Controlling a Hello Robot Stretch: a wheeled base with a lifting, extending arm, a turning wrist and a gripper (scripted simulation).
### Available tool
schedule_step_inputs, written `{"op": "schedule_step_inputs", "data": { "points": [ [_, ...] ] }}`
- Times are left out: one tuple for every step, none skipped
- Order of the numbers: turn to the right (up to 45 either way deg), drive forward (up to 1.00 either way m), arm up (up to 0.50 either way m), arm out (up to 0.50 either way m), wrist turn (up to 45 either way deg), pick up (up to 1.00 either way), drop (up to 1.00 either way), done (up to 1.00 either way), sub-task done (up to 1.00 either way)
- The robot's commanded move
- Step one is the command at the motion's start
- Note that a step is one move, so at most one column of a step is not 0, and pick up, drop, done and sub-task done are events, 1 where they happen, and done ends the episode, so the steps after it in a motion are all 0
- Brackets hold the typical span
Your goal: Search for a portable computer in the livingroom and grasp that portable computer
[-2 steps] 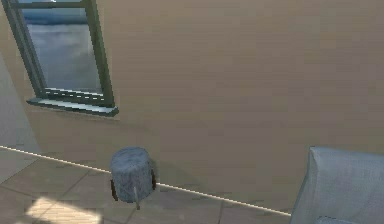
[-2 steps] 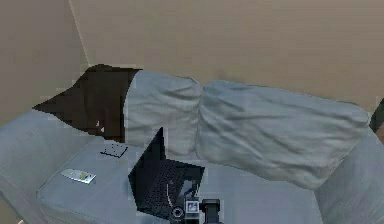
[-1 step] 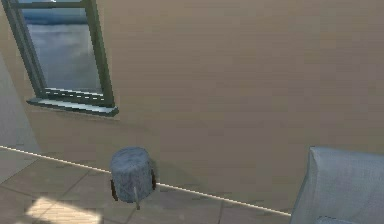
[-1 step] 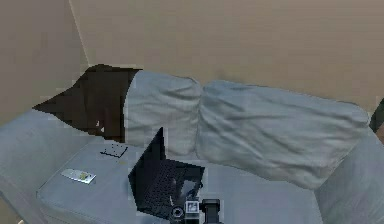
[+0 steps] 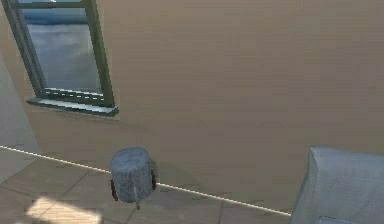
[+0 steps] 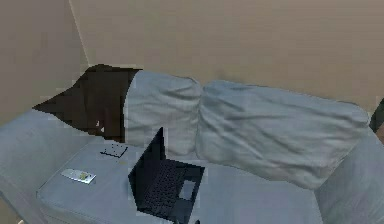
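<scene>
On the sofa seat: a laptop (image 6: 165,182) stands open, at about 6 o'clock in the arm side view. Its dark screen stands up on the left side, and its dark keys lie flat on the seat to the right of the screen.
Sofa: the sofa (image 6: 300,190) is big, soft and grey, and takes up most of the arm side view.
Cushions: one back cushion (image 6: 165,105) is at 12 o'clock from the laptop. A second back cushion (image 6: 275,130) is at 2 o'clock from it. The two touch side by side.
Blanket: a dark brown blanket (image 6: 95,100) hangs over the sofa back at 10 o'clock in the arm side view. It touches the first cushion.
Small things: a small dark flat thing (image 6: 113,150) lies on the seat at 10 o'clock from the laptop, near it. A small pale flat thing (image 6: 78,177) lies at 9 o'clock from the laptop, a bit farther off. Both are too small to name.
Gripper: I cannot tell the state of the gripper.
Window: a window (image 5: 65,50) with a dark green frame sits at 10 o'clock in the forward view, set in a tan wall (image 5: 230,80).
Round thing: a small grey round thing (image 5: 132,172) on short dark legs stands at 7 o'clock in the forward view, close to the wall.
Soft corner: a grey soft corner (image 5: 340,185) of some seat shows at 4 o'clock in the forward view.
Floor: the tiled floor (image 5: 60,180) has a bright patch at 8 o'clock.
</scene>
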Motion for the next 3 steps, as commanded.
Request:
{"op": "schedule_step_inputs", "data": {
  "points": [
    [0.0, 0.00, 0.00, 0.00, 0.0, 1.00, 0.00, 0.00, 0.00],
    [0.0, 0.00, 0.10, 0.00, 0.0, 0.00, 0.00, 0.00, 0.00],
    [0.0, 0.00, 0.00, 0.00, 0.0, 0.00, 0.00, 1.00, 0.00]
  ]
}}
